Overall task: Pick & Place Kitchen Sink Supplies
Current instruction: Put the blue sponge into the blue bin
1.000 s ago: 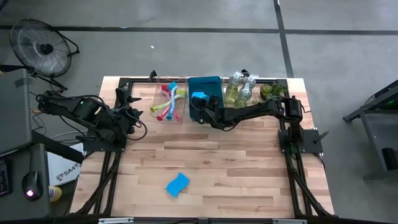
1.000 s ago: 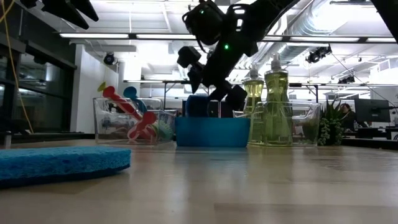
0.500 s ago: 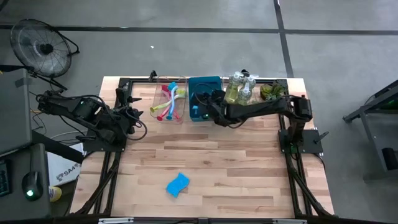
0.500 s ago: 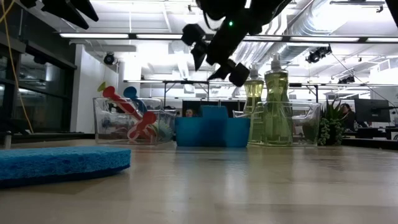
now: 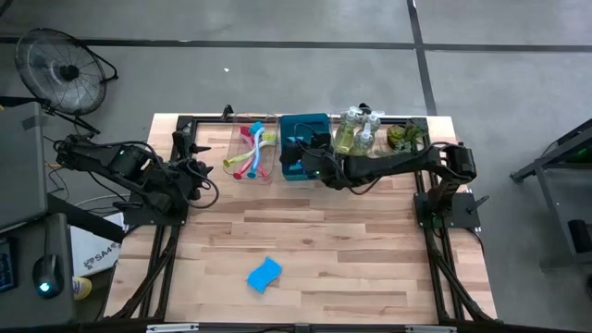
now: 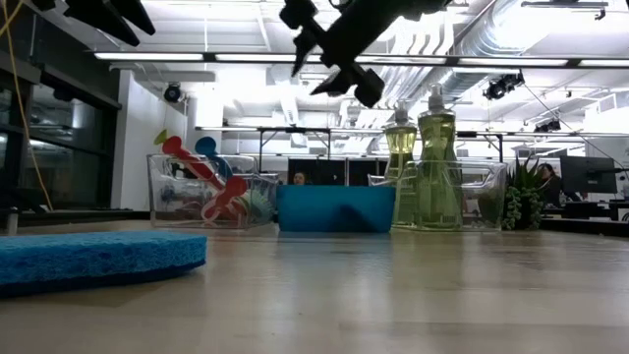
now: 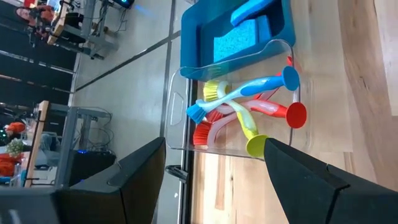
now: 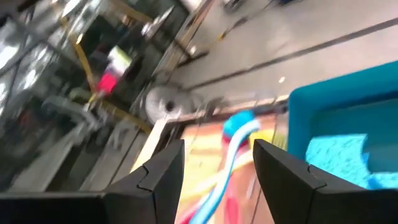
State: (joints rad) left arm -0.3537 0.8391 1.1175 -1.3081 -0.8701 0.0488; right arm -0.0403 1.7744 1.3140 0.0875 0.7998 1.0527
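Right gripper [image 6: 329, 61], empty and part open, has lifted off the bin [image 5: 303, 139], sponge [image 7: 239, 41] left inside; one sponge [image 5: 264, 275] remains lower centre.

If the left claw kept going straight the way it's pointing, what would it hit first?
Probably the clear tray of dish brushes: the left claw, open, frames it in its wrist view. The blue bin lies beyond. Height above the tray is unclear.

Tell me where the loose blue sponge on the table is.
In the high view, the blue sponge lies alone on the bare wood at the table's near edge, slightly left of centre, far from the blue bin.
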